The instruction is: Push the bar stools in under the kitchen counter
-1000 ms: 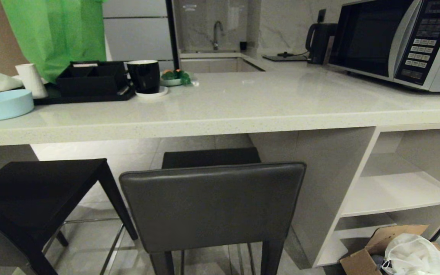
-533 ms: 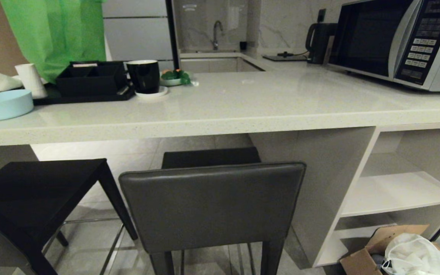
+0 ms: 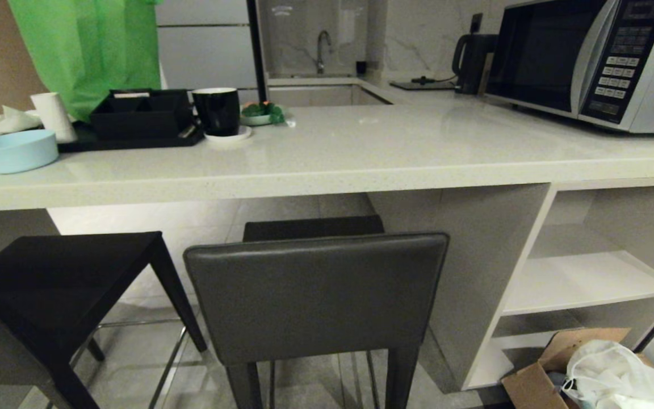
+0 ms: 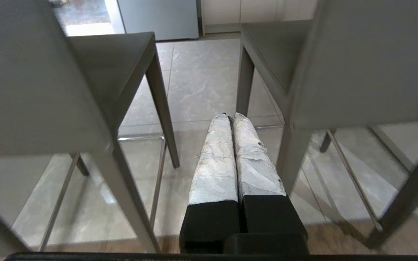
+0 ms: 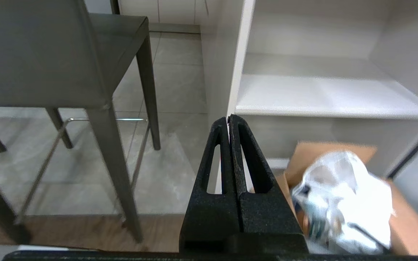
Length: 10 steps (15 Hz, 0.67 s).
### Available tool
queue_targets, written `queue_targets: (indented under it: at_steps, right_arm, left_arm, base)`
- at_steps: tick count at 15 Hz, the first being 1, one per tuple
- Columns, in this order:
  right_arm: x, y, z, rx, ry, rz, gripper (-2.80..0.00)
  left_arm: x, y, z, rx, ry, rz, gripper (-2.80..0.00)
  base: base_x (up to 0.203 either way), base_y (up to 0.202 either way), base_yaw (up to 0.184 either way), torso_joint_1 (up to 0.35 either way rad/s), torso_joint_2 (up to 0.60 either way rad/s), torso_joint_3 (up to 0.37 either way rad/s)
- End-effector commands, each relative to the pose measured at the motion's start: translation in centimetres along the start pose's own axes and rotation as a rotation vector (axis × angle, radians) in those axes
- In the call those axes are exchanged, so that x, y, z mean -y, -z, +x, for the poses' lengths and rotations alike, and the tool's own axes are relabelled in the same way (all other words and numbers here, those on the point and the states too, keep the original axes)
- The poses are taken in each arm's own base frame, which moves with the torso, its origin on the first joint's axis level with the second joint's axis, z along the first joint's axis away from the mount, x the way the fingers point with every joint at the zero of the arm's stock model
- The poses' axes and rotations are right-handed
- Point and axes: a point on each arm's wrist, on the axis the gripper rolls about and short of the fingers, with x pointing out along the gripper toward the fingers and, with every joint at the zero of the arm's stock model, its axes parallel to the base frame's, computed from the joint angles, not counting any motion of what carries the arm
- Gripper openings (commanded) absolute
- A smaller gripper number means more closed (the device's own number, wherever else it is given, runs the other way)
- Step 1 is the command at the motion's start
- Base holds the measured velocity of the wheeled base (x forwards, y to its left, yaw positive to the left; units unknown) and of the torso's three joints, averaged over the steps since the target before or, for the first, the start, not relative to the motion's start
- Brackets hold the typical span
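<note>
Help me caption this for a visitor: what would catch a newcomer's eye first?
Two dark bar stools stand before the kitchen counter, backrests toward the camera, not tucked under. A bright green bag rises at the counter's far left, and a large microwave sits at its right.

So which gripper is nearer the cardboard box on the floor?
Right. The right gripper hangs shut just beside the cardboard box by the counter's shelves; the left gripper hangs shut between the two bar stools.

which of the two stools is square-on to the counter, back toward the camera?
Both. The right stool is next to the shelf end of the counter; its grey backrest faces the head camera squarely. The left stool is square-on too, its seat's front edge parallel to the counter.
</note>
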Motion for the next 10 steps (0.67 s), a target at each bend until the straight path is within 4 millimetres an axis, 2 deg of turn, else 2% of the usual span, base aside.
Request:
queue_targets:
  at_steps: [1, 10]
  right_arm:
    - [0.0, 0.02, 0.0, -0.001, 0.001, 0.01, -2.8]
    - [0.0, 0.02, 0.0, -0.001, -0.001, 0.008, -2.8]
  left_arm:
    - [0.01, 0.13, 0.04, -0.005, 0.0, 0.001, -2.8]
    - [0.01, 0.13, 0.04, -0.005, 0.0, -0.001, -2.8]
  base:
    - [-0.197, 0.0, -0.004, -0.007, 0.0, -0.002]
    - [-0.197, 0.0, -0.001, 0.003, 0.0, 0.002]
